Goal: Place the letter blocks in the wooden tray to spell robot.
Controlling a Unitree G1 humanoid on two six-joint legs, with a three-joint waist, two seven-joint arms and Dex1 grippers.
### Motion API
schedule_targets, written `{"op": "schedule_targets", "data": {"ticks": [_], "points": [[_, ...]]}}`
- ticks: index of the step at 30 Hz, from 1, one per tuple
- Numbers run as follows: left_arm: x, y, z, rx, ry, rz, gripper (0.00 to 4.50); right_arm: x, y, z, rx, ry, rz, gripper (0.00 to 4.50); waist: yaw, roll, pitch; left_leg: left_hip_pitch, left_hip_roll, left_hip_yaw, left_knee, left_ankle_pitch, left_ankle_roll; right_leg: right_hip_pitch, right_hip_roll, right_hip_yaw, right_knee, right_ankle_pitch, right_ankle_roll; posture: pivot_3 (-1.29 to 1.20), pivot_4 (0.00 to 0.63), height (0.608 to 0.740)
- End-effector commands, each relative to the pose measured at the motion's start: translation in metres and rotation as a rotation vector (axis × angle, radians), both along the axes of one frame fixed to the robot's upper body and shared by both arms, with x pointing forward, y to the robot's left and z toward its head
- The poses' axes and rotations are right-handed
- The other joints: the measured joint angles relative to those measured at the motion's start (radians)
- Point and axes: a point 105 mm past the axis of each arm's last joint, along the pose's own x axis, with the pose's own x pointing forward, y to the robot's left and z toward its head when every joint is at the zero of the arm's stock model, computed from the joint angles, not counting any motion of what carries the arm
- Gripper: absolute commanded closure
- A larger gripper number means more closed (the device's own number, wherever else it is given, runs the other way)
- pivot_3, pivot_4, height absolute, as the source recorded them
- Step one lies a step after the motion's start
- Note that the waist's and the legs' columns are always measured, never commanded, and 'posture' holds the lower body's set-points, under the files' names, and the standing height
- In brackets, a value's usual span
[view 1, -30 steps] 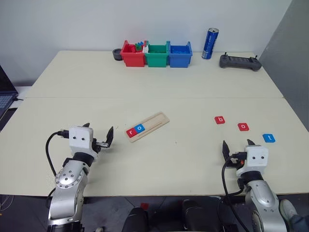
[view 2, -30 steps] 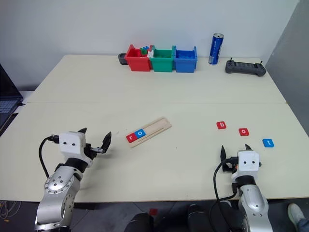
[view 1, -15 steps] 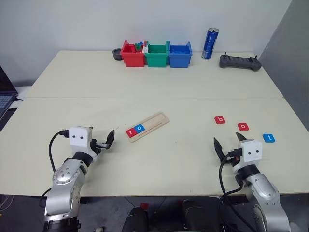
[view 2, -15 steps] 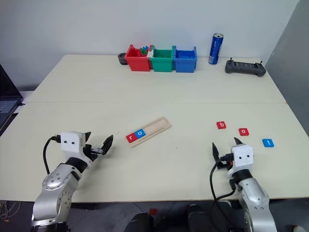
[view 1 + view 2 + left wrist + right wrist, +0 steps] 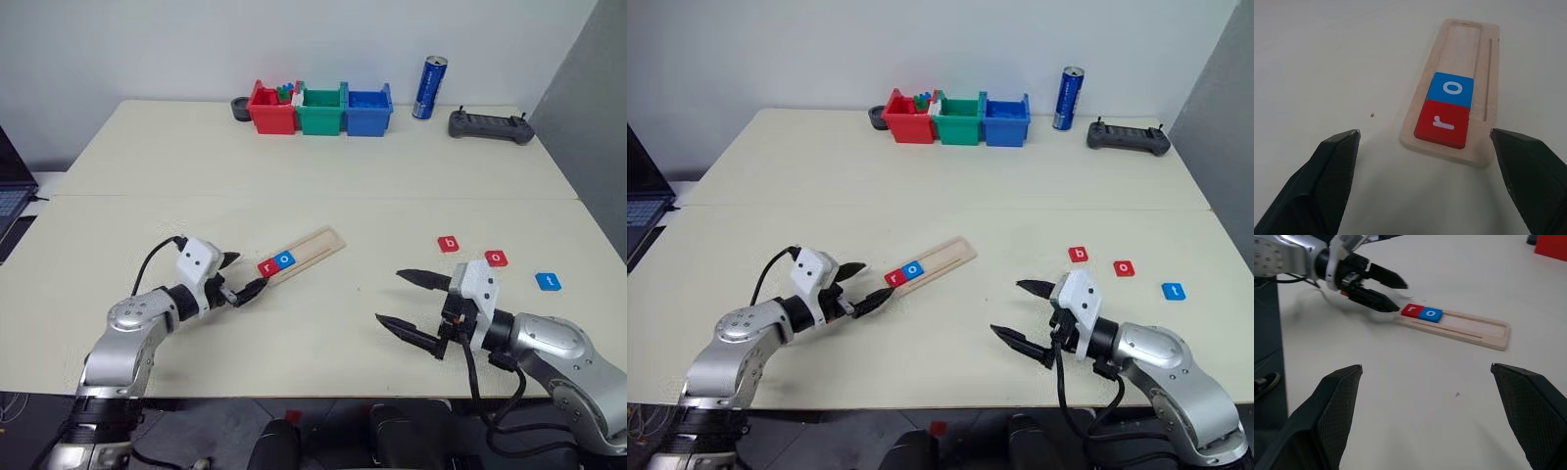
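Both arms have swung inward since a second ago: the left gripper (image 5: pixel 245 279) now points at the near end of the wooden tray (image 5: pixel 315 247), the right gripper (image 5: pixel 416 308) turned toward the worktop's middle, jaws of both wide apart and empty. Tiles r (image 5: pixel 266 266) and o (image 5: pixel 284 259) sit in the groove; b (image 5: pixel 448 244), o (image 5: pixel 497 258) and t (image 5: pixel 549 281) lie near the right edge. They look light, stiff and thin, likely slippery, best pinched across opposite edges.
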Motion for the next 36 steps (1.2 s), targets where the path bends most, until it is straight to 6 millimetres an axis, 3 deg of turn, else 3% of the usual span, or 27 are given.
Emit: {"op": "schedule_targets", "data": {"ticks": [1,6,17,36], "points": [[0.007,-0.008,0.002,0.038,-0.016,-0.047,0.0,-0.018,0.006,0.003,-0.013,-0.006,0.081,0.03,0.001,0.0,0.0,0.0,0.0,0.0,0.0,0.0,0.0,0.0,0.0,0.0,0.0,0.0,0.0,0.0,0.15,0.74],[0.013,-0.02,-0.002,0.056,-0.001,-0.09,0.0,-0.024,0.005,0.0,-0.023,-0.009,0.089,0.03,0.002,0.0,0.0,0.0,0.0,0.0,0.0,0.0,0.0,0.0,0.0,0.0,0.0,0.0,0.0,0.0,0.15,0.74],[0.021,-0.019,-0.011,0.154,0.034,-0.121,0.0,-0.03,0.008,0.003,-0.02,-0.015,0.099,0.03,0.003,0.0,0.0,0.0,0.0,0.0,0.0,0.0,0.0,0.0,0.0,0.0,0.0,0.0,0.0,0.0,0.15,0.74],[0.011,-0.007,-0.039,0.324,0.262,-0.269,0.0,-0.024,0.024,0.029,-0.035,-0.065,0.178,0.03,-0.004,0.0,-0.001,0.001,0.0,0.0,0.0,0.0,0.0,0.0,0.001,0.0,0.001,0.0,0.0,0.0,0.15,0.74]]}}
